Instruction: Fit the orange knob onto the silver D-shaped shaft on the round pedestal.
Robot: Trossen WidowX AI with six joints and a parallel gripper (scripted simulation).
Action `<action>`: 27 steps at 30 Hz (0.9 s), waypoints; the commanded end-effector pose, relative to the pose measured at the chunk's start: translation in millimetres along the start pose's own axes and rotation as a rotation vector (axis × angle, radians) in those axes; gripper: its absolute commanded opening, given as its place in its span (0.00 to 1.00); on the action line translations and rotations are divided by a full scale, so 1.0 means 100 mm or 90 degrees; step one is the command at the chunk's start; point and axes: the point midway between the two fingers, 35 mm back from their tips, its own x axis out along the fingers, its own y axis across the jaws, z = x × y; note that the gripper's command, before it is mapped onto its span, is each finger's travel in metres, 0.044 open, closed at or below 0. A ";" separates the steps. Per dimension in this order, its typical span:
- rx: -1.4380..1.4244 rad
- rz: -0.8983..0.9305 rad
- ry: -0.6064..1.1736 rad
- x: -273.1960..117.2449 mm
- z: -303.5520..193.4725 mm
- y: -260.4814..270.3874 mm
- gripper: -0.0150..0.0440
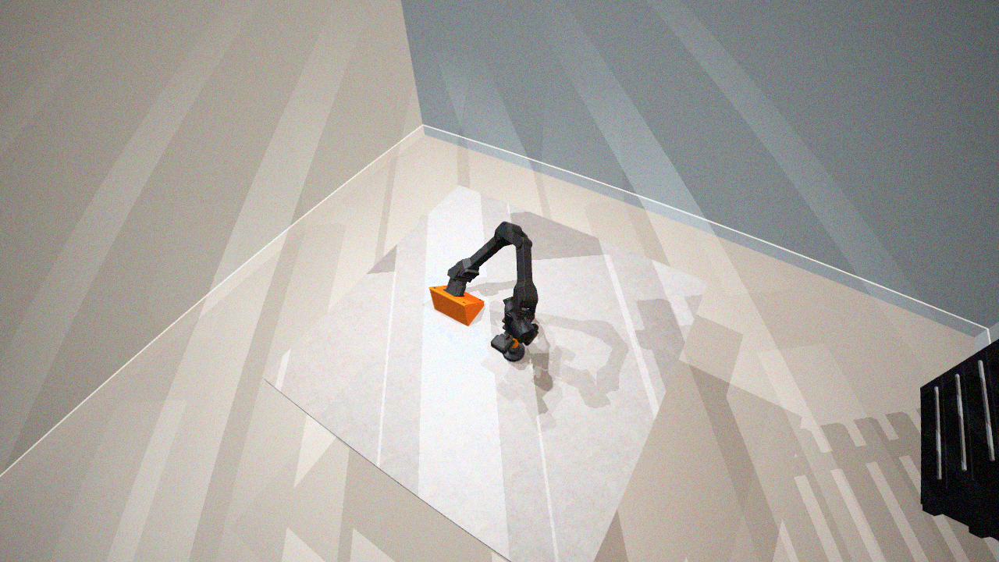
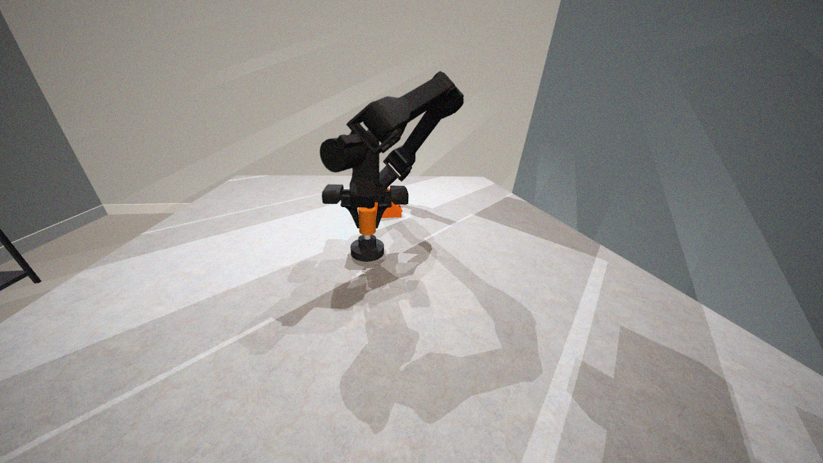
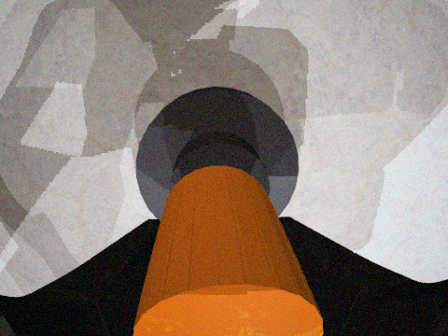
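The orange knob (image 2: 367,220) (image 3: 219,238) is upright between the fingers of my gripper (image 2: 367,221), which is shut on it. In the top view only a small orange part of the knob (image 1: 515,343) shows past the arm. The black round pedestal (image 2: 367,251) (image 3: 217,109) (image 1: 513,356) stands directly below the knob. A short bit of the silver shaft (image 2: 367,236) shows between the knob's underside and the pedestal's raised collar, so the knob is not touching the collar. The knob's hole and the flat sides of hole and shaft are hidden.
The arm's orange wedge-shaped base (image 1: 455,306) (image 2: 393,211) stands behind the pedestal on the pale table top (image 1: 460,447) (image 2: 230,402). A black slatted object (image 1: 960,440) is at the far right of the top view. Arm shadows cross the table around the pedestal.
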 end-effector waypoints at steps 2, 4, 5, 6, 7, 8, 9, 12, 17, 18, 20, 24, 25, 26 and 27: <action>0.004 -0.001 -0.003 -0.04 0.02 0.00 0.25; 0.033 -0.001 -0.003 -0.04 0.02 0.00 0.25; 0.054 -0.001 -0.003 -0.04 0.02 0.00 0.25; 0.078 -0.001 -0.003 -0.04 0.03 0.00 0.25; 0.106 0.000 -0.003 -0.04 0.03 0.00 0.25; 0.126 0.000 -0.003 -0.04 0.03 -0.01 0.25; 0.132 0.000 -0.003 -0.03 0.03 -0.01 0.25; 0.132 0.000 -0.003 -0.02 0.03 -0.02 0.25; 0.132 0.000 -0.003 -0.02 0.02 -0.03 0.25; 0.132 0.000 -0.003 -0.01 0.02 -0.03 0.25; 0.132 0.000 -0.003 -0.01 0.01 -0.03 0.25; 0.132 0.000 -0.003 -0.02 0.00 -0.01 0.25; 0.132 0.000 -0.003 -0.02 0.00 -0.01 0.25; 0.132 0.000 -0.003 -0.03 0.01 -0.01 0.25; 0.132 0.000 -0.003 -0.03 0.01 -0.01 0.25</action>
